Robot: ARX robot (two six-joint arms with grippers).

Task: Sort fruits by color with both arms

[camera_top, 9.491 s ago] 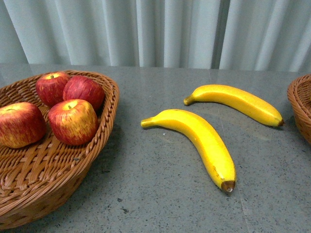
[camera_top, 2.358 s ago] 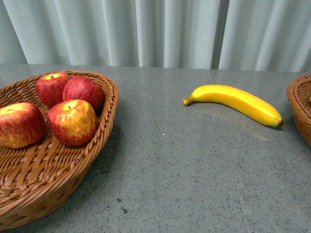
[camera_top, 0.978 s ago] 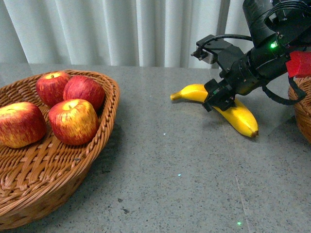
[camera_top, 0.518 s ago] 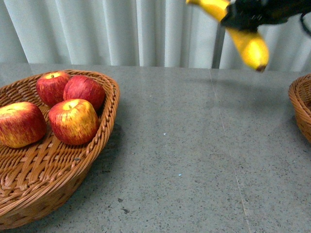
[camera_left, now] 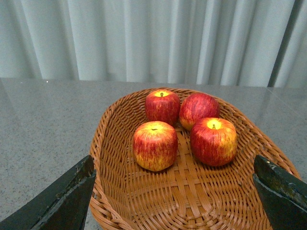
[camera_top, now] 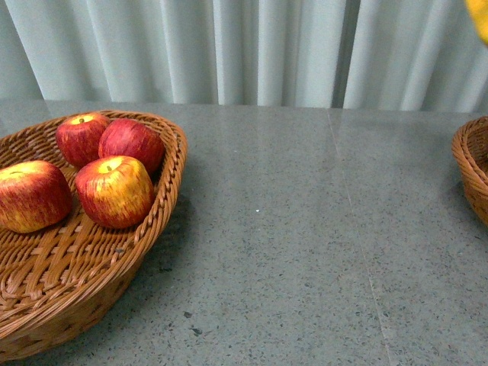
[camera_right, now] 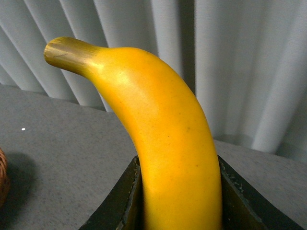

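Note:
Several red apples streaked with yellow [camera_top: 114,191] lie in the left wicker basket [camera_top: 171,191]. The left wrist view shows the same apples [camera_left: 155,145] in that basket [camera_left: 192,201]. My left gripper [camera_left: 173,167] hangs open over the basket's near end, fingers [camera_left: 67,201] wide apart with nothing between them. My right gripper [camera_right: 180,191] is shut on a yellow banana [camera_right: 168,143], stem end pointing away from the wrist. In the front view only a yellow bit of this banana [camera_top: 480,19] shows at the top right corner. Both arms are out of that view.
A second wicker basket [camera_top: 469,164] shows partly at the right edge of the grey table [camera_top: 305,252]; its inside is hidden. A pale curtain [camera_top: 244,46] hangs behind the table. A brown basket edge [camera_right: 2,177] peeks into the right wrist view.
The right gripper has closed on the last banana on the table and lifted it up and to the right, almost out of the front view. The apples have not moved.

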